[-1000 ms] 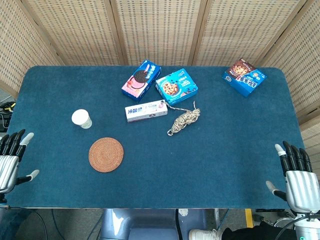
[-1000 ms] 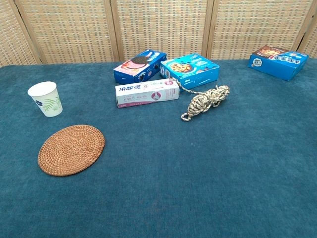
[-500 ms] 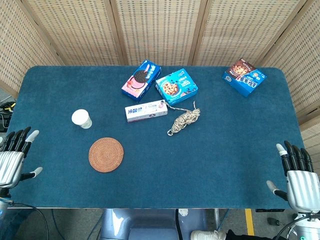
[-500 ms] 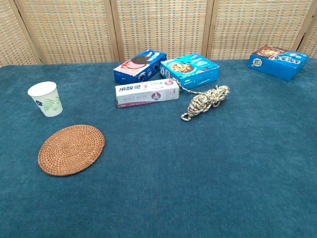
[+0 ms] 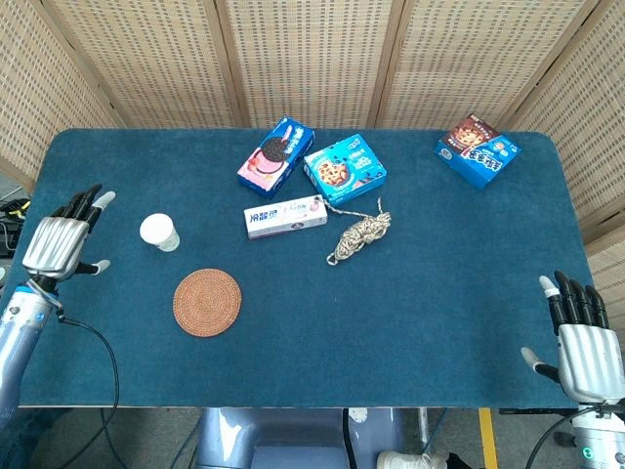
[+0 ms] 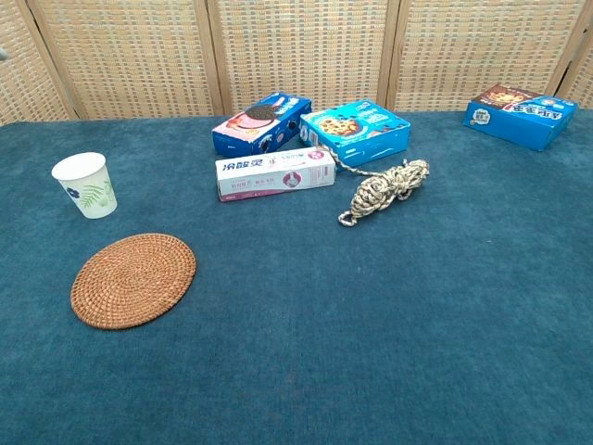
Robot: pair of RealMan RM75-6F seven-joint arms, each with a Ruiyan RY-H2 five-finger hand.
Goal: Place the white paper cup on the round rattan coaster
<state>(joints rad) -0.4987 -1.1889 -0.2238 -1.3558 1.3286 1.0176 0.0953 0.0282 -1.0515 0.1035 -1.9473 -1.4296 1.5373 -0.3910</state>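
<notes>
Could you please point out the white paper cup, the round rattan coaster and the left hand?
white paper cup [image 6: 85,185], chest view, side wall.
round rattan coaster [image 6: 133,279], chest view, woven centre.
left hand [image 5: 61,242], head view, back of hand.

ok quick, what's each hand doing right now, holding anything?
Left hand: open, holding nothing, beside the white paper cup without touching it.
Right hand: open, holding nothing, at the table's near right corner.

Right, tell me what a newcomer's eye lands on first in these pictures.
First the round rattan coaster, warm brown against the blue table, lying bare near the front left. Just behind it stands the white paper cup, upright, with the left hand open beside it and not touching. Further back lies a cluster of bright snack boxes and a coil of rope.
</notes>
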